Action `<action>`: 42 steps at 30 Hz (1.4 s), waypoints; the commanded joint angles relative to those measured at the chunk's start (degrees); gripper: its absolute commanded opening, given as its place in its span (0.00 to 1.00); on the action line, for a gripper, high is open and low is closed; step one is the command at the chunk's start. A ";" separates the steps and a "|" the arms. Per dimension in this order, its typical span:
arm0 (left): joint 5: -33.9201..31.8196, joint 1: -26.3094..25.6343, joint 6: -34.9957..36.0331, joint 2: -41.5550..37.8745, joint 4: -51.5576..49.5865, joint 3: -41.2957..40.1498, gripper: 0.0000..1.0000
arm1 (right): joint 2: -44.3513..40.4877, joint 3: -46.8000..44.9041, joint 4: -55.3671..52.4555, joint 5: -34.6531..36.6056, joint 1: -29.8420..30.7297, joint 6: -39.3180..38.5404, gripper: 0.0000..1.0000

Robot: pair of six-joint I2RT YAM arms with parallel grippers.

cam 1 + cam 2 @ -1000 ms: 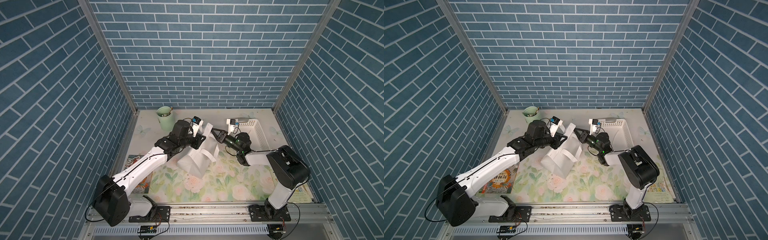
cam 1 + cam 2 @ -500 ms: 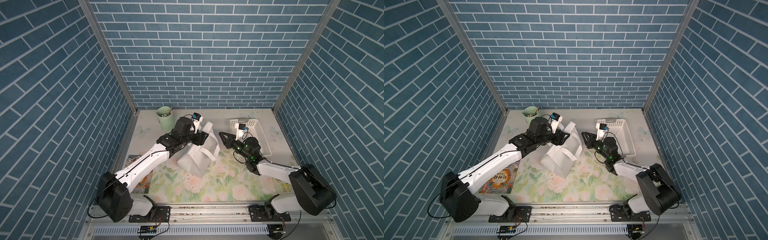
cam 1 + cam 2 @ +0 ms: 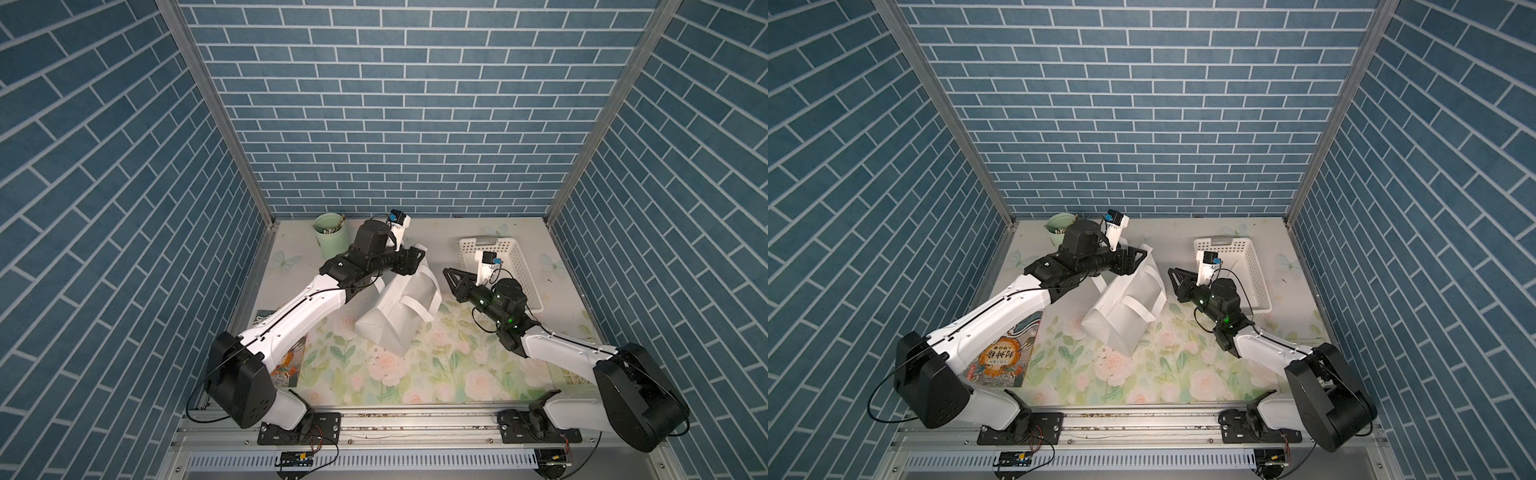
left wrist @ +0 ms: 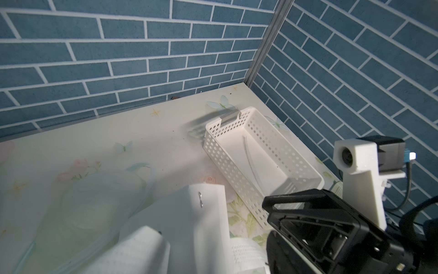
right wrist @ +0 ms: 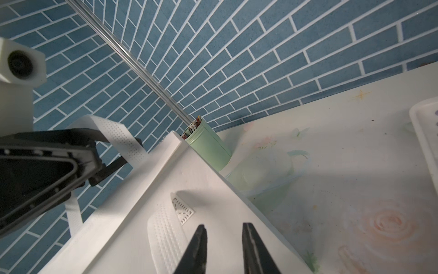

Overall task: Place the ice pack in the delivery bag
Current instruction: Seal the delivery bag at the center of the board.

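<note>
Ice pack (image 4: 94, 204): flat on table (image 4: 142, 142), lower left of left wrist view, outside delivery bag (image 3: 399, 316); bag-opening step judged in hand, pickup pending; next, reach round bag, jaws wider; right gripper (image 5: 224, 249) narrowly apart, empty; left gripper (image 3: 413, 259) at bag rim, state untellable; bag wall, green cup (image 5: 208, 147) crowding approach

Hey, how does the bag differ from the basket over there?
The bag is a fabric tote with strap handles; the basket is perforated plastic. The bag is bigger than the basket. The bag stands upright, and so does the basket, open side up. Both are white.
</note>
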 commanded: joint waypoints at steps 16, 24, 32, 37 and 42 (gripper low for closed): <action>-1.43 -0.22 -0.20 12.67 -2.03 8.44 0.52 | -2.68 -2.12 -0.71 0.71 0.09 -1.82 0.29; -0.74 -0.16 -0.07 12.11 -1.75 8.04 0.14 | -2.98 -2.28 -0.72 0.93 0.03 -1.69 0.29; -2.57 -0.17 -0.30 7.80 1.25 3.76 0.00 | -3.37 -2.26 -0.99 1.06 0.08 -1.64 0.29; -2.56 -0.22 -0.90 4.05 -0.68 1.95 0.67 | -3.30 -2.07 -1.16 0.93 0.05 -1.64 0.31; -2.33 -0.16 -2.53 -1.66 -0.29 -3.04 0.85 | -3.09 -1.77 -1.49 0.59 0.05 -1.56 0.34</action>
